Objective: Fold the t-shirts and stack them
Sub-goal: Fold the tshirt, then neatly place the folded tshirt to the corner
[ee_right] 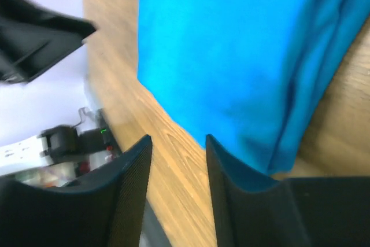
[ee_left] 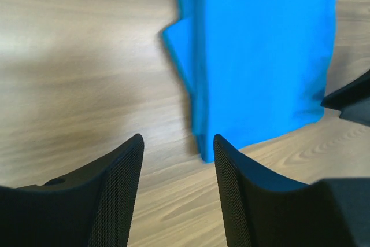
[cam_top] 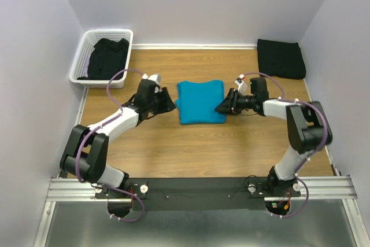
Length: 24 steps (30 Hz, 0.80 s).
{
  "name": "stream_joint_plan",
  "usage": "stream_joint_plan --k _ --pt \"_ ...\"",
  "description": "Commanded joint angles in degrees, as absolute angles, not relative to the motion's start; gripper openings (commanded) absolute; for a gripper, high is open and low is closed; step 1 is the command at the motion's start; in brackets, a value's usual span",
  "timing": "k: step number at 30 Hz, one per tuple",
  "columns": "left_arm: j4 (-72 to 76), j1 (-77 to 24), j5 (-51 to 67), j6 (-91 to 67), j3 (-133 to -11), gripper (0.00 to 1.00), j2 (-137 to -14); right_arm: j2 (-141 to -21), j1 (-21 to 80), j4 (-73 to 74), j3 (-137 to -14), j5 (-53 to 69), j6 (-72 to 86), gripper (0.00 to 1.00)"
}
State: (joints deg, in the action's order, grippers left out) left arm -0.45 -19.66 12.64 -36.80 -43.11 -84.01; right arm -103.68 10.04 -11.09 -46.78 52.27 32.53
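Note:
The teal-blue t-shirt (cam_top: 200, 102) lies folded into a rectangle at the middle of the wooden table; it also shows in the left wrist view (ee_left: 266, 50) and the right wrist view (ee_right: 231, 50). A black t-shirt (cam_top: 281, 58) lies folded at the back right. Another black t-shirt (cam_top: 107, 57) sits crumpled in the white basket (cam_top: 82, 47). My left gripper (cam_top: 170, 104) is open and empty just left of the teal shirt's edge (ee_left: 178, 138). My right gripper (cam_top: 219, 108) is open and empty at the shirt's right edge (ee_right: 178, 138).
The white lattice basket stands at the back left corner. White walls close the table on three sides. The black rail (cam_top: 196, 192) with both arm bases runs along the near edge. The other gripper's black tip (ee_left: 350, 99) shows past the shirt.

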Motion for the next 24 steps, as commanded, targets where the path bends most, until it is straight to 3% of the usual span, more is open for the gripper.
stream_joint_plan --k 1,6,10,13,16,24 --pt "-10.27 -30.82 -3.57 -29.71 -52.26 0.61 -80.68 -92.56 9.76 3.84 -50.09 34.78 25.76 0.56" --pt "-15.20 -43.57 -15.10 -26.02 -60.19 0.60 -84.63 -82.63 9.49 16.07 -51.68 15.50 24.17 0.81" --pt "-16.79 -52.28 -20.91 -21.99 -70.02 0.59 -94.45 -74.90 8.44 21.79 -50.72 -1.19 26.36 0.94" --pt "-16.70 -57.82 -24.16 -18.91 -75.04 0.58 -102.61 -72.25 6.60 23.02 -47.64 -5.61 28.11 1.00" --pt "-17.93 -60.64 -24.96 -14.69 -83.46 0.57 -110.44 -70.40 3.44 23.82 -44.74 -6.42 29.61 1.00" --pt "-18.19 -63.28 -25.58 -10.64 -90.70 0.56 -120.32 -70.40 0.18 23.73 -42.98 -4.75 31.11 1.00"
